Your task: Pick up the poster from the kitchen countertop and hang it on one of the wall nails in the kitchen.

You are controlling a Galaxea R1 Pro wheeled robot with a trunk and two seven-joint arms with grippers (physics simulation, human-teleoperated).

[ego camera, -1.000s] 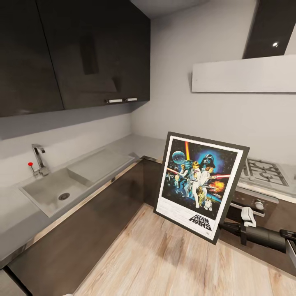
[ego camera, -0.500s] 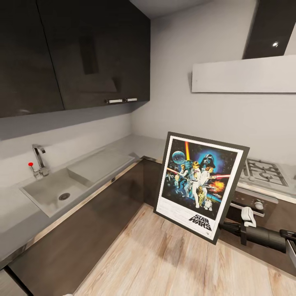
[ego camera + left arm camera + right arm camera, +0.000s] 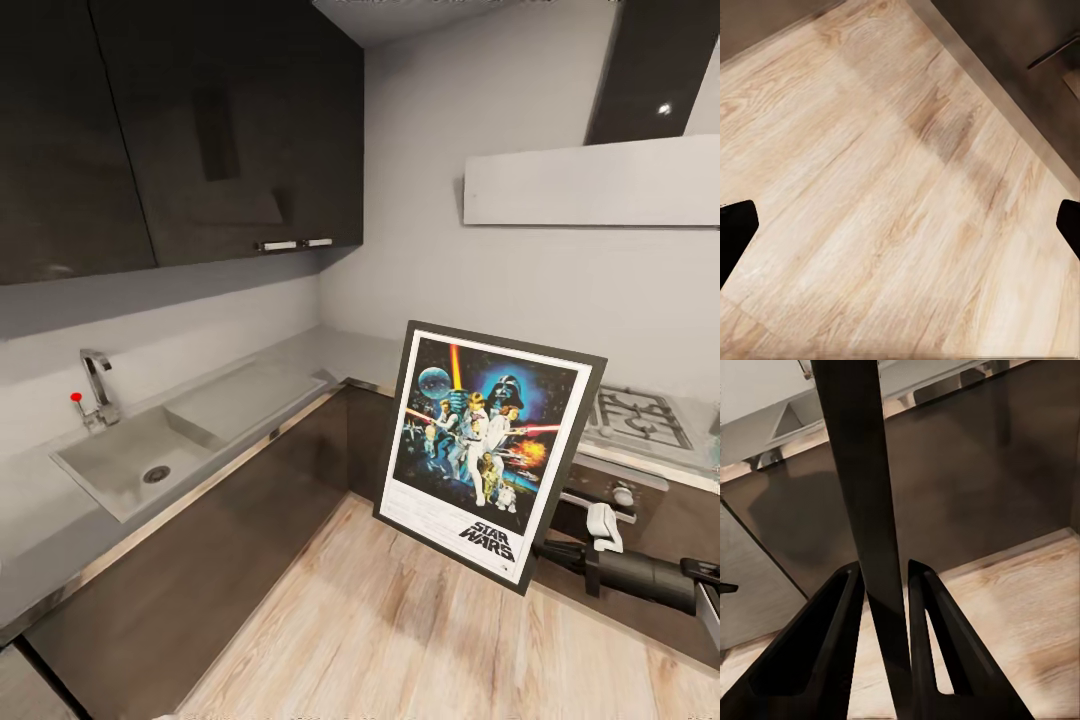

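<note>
the upright star wars poster in its thin black frame and white border (image 3: 488, 452) hangs in the air at the centre-right of the head view, tilted slightly, above the pale wooden plank floor (image 3: 400, 640) and in front of the dark lower cabinets (image 3: 250, 520). the right gripper (image 3: 548, 548), on a black arm coming in from the lower right edge, meets the frame at its lower right corner. the right wrist view shows what the head view cannot: the two dark fingers (image 3: 832, 645) are pressed against either side of the frame's black edge (image 3: 866, 510), clamped on it.

the left wrist view looks down at bare floor planks (image 3: 885, 210), with the left gripper's black fingertips (image 3: 735, 232) at opposite edges of the frame, spread wide apart.

behind the poster, the smooth pale grey l-shaped countertop (image 3: 350, 355) runs from the inset sink (image 3: 125, 465) and chrome tap (image 3: 95, 385) at middle left to the gas hob (image 3: 640, 415) at right, which the poster partly covers. dark wall cupboards (image 3: 180, 130) fill the upper left; a pale extractor hood (image 3: 590, 180) sits at upper right.
</note>
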